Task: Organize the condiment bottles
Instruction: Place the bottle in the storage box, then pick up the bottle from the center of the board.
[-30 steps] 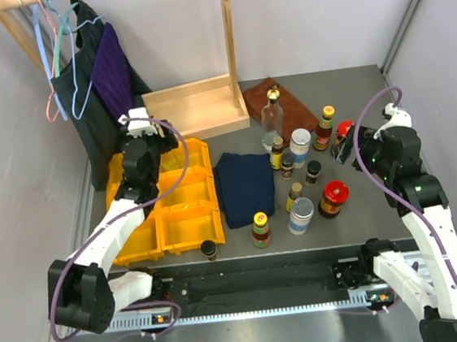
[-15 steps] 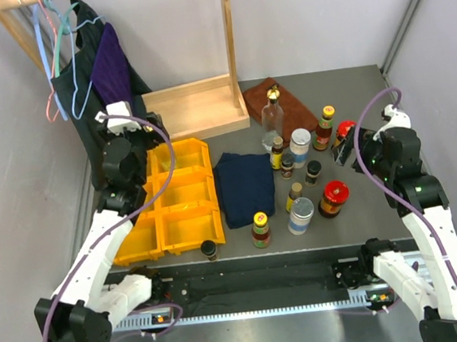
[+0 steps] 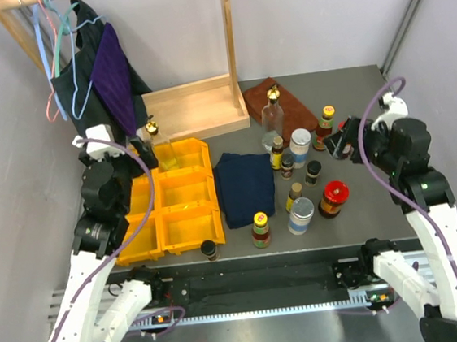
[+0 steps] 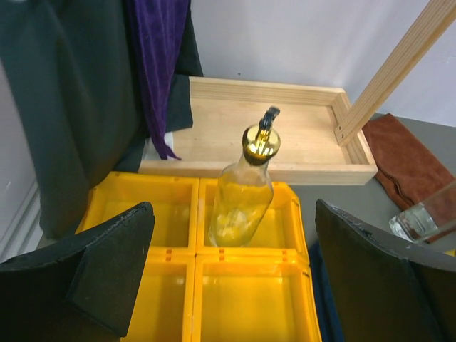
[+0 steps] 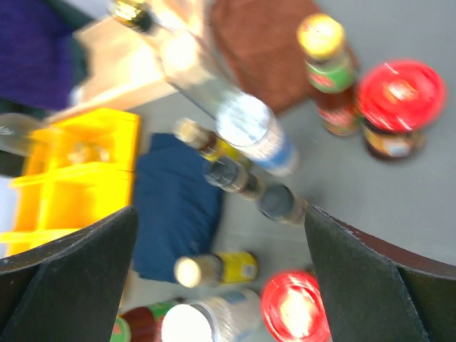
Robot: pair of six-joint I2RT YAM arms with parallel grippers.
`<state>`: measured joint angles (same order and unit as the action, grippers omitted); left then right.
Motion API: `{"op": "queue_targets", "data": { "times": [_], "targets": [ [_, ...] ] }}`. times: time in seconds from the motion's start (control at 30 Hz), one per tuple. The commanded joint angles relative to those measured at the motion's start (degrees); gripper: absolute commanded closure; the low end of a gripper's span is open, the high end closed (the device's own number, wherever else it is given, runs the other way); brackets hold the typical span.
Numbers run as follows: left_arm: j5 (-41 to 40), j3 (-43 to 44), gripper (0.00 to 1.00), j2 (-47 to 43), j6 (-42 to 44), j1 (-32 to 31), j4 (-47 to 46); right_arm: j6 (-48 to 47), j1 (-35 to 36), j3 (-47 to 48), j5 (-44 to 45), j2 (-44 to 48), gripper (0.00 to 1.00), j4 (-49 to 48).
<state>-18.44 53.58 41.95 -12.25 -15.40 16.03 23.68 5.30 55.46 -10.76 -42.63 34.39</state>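
A folded navy cloth (image 3: 245,187) lies mid-table. Just left of it sits a yellow six-compartment bin (image 3: 186,221). Beyond the cloth's far-left corner is a shallow wooden tray (image 3: 197,107) with an upright post. Farther left of the cloth, a dark garment and a purple garment (image 3: 112,73) hang from a rack. Beyond its far-right corner lies a brown cloth (image 3: 280,100).

Nothing stands between the left gripper (image 4: 234,221) and the bin. Its fingers are spread wide with nothing clamped. The right gripper (image 5: 221,214) hangs well right of the cloth over the crowd of bottles, fingers likewise wide apart and empty.

One clear gold-topped bottle (image 4: 242,192), pale yellow through the glass with a dark spout, stands left of the cloth in the bin's far-right compartment. The other condiment bottles cluster right of the cloth:
- a second clear gold-topped bottle (image 3: 271,113)
- two white-lidded jars (image 3: 300,147)
- a yellow-capped sauce bottle (image 3: 323,128)
- two red-lidded jars (image 3: 333,197)
- several small dark ones

Another yellow-capped bottle (image 3: 260,230) stands at the cloth's near edge, and a black-capped jar (image 3: 209,250) near its near-left corner.
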Motion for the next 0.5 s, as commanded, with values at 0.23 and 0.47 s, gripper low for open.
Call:
{"op": "queue_targets", "data": {
  "times": [0.23,0.47],
  "targets": [
    [1.8,-12.0,0.01,-14.0,-2.8,0.3,6.1,-7.8,12.1,7.6,-4.9,-11.7,0.01,-19.1],
    [0.9,-16.1,0.01,-22.0,-4.5,0.2,3.4,-14.6,17.6,2.2,9.6,-19.0,0.03,-39.5]
  ]
}}
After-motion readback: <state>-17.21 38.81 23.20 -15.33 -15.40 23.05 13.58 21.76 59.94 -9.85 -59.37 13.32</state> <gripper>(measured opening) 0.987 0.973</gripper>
